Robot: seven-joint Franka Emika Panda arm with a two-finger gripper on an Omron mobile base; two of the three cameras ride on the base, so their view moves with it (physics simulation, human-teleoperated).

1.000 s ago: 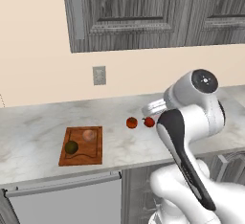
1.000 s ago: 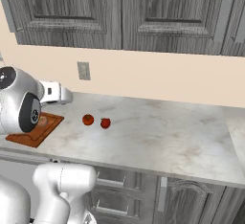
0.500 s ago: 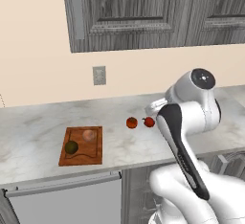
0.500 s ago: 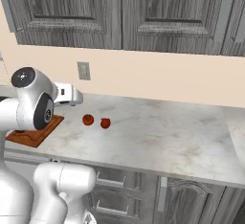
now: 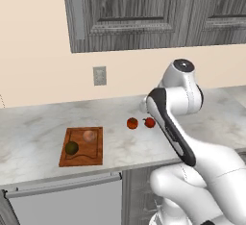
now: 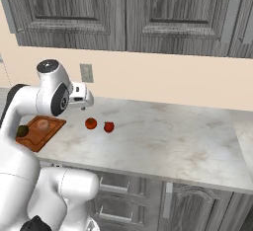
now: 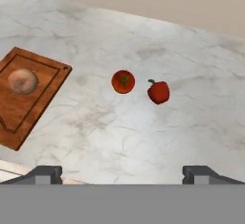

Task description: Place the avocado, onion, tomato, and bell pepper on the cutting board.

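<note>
In the hand view the gripper stands wide apart and empty at the bottom edge. The tomato lies straight above it at frame centre on the counter, the bell pepper just right, the cutting board far left.

- Even, bright, diffuse rendered light; no glare.
- Soft, faint shadows under the produce on the bench.
- Base views slightly soft; hand view sharper, no edge distortion.
</note>
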